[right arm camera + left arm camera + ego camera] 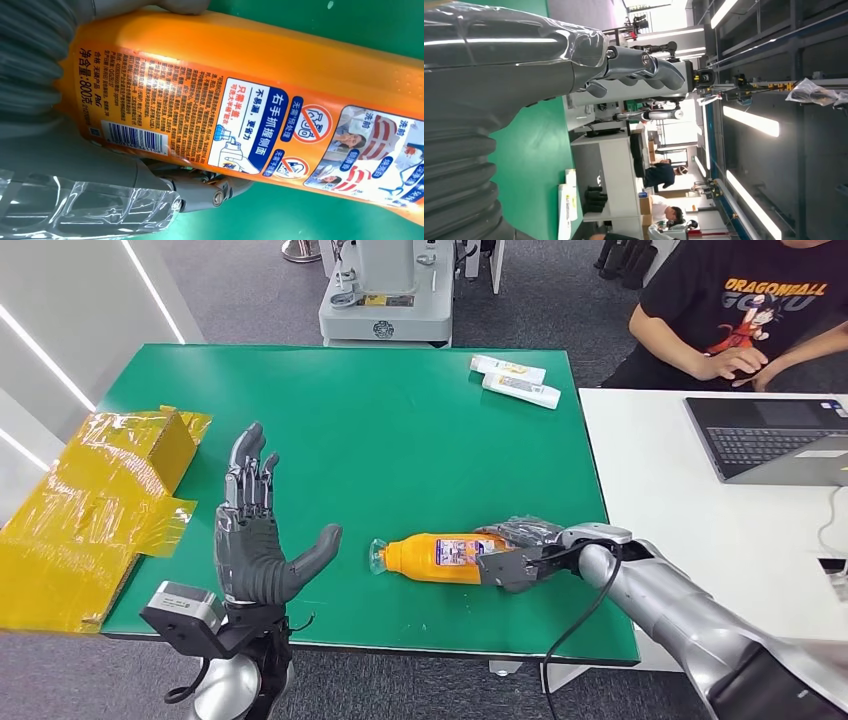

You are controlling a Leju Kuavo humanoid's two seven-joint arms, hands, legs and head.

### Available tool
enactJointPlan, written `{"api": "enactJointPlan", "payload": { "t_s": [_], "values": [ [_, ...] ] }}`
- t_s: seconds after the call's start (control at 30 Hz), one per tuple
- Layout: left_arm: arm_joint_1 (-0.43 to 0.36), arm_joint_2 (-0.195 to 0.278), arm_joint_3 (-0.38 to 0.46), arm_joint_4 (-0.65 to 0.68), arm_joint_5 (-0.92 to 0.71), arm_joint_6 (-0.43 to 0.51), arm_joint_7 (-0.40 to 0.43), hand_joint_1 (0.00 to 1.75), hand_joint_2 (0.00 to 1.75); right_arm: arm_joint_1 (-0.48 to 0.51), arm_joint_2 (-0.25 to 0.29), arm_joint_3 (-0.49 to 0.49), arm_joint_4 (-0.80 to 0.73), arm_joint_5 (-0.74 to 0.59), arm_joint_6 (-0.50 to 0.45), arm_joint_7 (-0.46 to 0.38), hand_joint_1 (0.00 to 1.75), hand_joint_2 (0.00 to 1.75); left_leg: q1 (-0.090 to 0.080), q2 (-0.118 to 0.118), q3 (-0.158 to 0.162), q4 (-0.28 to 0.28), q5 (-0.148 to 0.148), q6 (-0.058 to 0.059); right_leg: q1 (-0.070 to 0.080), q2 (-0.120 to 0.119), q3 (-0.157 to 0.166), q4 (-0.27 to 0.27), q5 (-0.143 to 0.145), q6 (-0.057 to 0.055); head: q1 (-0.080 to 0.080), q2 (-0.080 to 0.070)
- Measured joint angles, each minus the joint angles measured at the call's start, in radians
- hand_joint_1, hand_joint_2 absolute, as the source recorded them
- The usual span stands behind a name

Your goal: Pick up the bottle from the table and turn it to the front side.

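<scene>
Green table [400, 440], workshop floor beyond; white desk with laptop [775, 440] at right, a person seated there. Orange detergent bottle [440, 558]: lying on its side near the table's near edge, back label with barcode up. Right hand [520, 555]: wrapped around the bottle's base end. Left hand [255, 540]: raised, fingers spread, empty. Judged progress: grasp made; lift and turn to front remain.

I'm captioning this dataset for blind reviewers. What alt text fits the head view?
The robot's right hand grips an orange bottle lying on its side on a green table, cap pointing toward the raised left hand, whose fingers are spread. Yellow wrapped boxes sit at the left edge, two white tubes at the far side.
</scene>
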Motion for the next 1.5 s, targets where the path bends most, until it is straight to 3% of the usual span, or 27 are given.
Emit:
{"api": "enactJointPlan", "payload": {
  "t_s": [0.23, 0.43, 0.7, 0.9, 1.2, 1.5],
  "values": [
    [0.006, 0.000, 0.000, 0.000, -0.002, 0.010, -0.002, 0.00, 1.75, 0.063, -0.004, -0.082, -0.070, 0.001, -0.131, -0.021, 1.72, 1.75, 0.000, 0.000, 0.000, 0.000, 0.000, 0.000, 0.000, 0.000, 0.000, 0.000, 0.000, 0.000, 0.000, 0.000],
    [0.014, 0.002, 0.002, 0.002, -0.021, 0.005, 0.002, 0.00, 1.75, 0.170, -0.025, -0.242, -0.232, -0.011, -0.304, -0.020, 1.75, 1.75, 0.000, -0.001, -0.001, 0.000, 0.000, 0.000, 0.000, -0.001, 0.000, -0.001, -0.001, 0.001, 0.000, 0.000],
    [-0.015, 0.017, 0.023, 0.060, -0.058, -0.029, 0.015, 0.00, 1.75, 0.390, -0.033, -0.501, -0.519, -0.034, -0.552, -0.037, 1.75, 1.75, 0.000, -0.003, -0.002, 0.000, -0.001, 0.001, 0.000, -0.003, 0.000, -0.001, -0.002, 0.002, 0.000, 0.000],
    [-0.055, 0.035, 0.029, 0.115, -0.030, -0.074, 0.012, 0.00, 1.75, 0.472, -0.030, -0.592, -0.664, -0.054, -0.673, -0.061, 1.72, 1.75, 0.000, -0.003, -0.002, 0.000, -0.001, 0.001, 0.000, -0.003, 0.000, -0.001, -0.002, 0.002, 0.000, 0.000],
    [-0.144, 0.044, 0.023, 0.203, 0.060, -0.184, 0.015, 0.00, 1.75, 0.511, -0.019, -0.596, -0.772, -0.042, -0.664, -0.073, 1.75, 1.75, 0.000, -0.003, -0.002, 0.000, 0.000, 0.000, 0.000, -0.003, -0.001, 0.000, -0.001, 0.002, 0.000, 0.000],
    [-0.211, 0.042, -0.023, 0.263, 0.167, -0.276, 0.022, 0.00, 1.75, 0.413, 0.033, -0.531, -0.716, -0.034, -0.552, -0.095, 1.75, 1.75, 0.000, -0.002, -0.002, 0.000, 0.000, 0.000, 0.000, -0.002, -0.001, 0.000, -0.001, 0.002, 0.000, 0.000]
  ]
}}
